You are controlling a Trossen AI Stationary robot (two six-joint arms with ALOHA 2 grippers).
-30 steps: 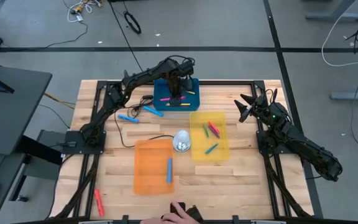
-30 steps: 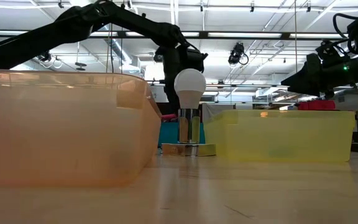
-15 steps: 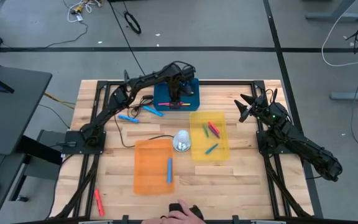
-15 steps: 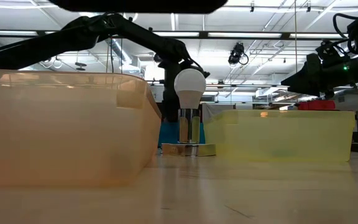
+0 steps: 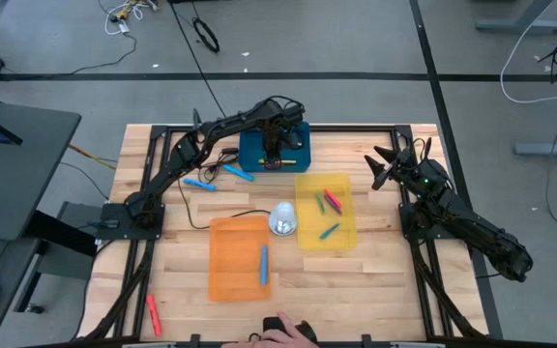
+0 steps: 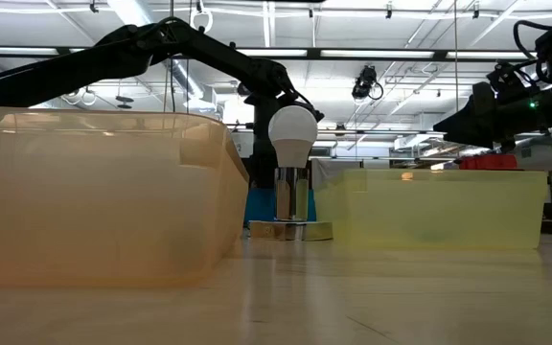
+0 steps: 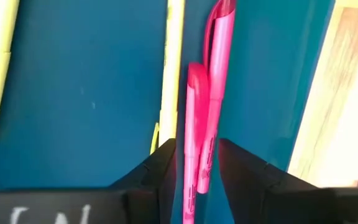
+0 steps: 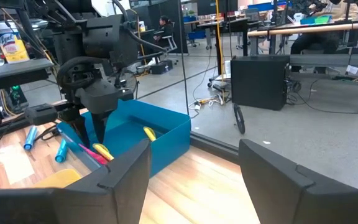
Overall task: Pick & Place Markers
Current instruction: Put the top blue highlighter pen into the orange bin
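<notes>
My left gripper [image 5: 274, 155] points down into the blue tray [image 5: 249, 145] at the table's far side. In the left wrist view its open fingers [image 7: 194, 174] stand on either side of two pink markers [image 7: 197, 137] lying side by side on the tray floor. Yellow markers [image 7: 173, 62] lie beside them. Two blue markers [image 5: 196, 182] rest on the table left of the tray. My right gripper [image 5: 385, 166] waits open at the right edge, above the table, holding nothing. My left gripper comes from above, fingers pointing down, and straddles the near ends of the two pink markers [image 7: 191, 186], which lie flat on the blue tray's floor. Whether either finger [image 7: 241, 174] touches them I cannot tell.
A yellow tray [image 5: 348, 227] holds red, green and blue markers. An orange tray [image 5: 225, 261] holds one blue marker. A white bulb on a metal stand [image 5: 283, 218] sits between them. A red marker [image 5: 151, 311] lies at the near left. A person's hand [image 5: 283, 333] shows at the near edge.
My left gripper has sunk down into the blue tray with a pink marker, and is now opening over the tray floor.
</notes>
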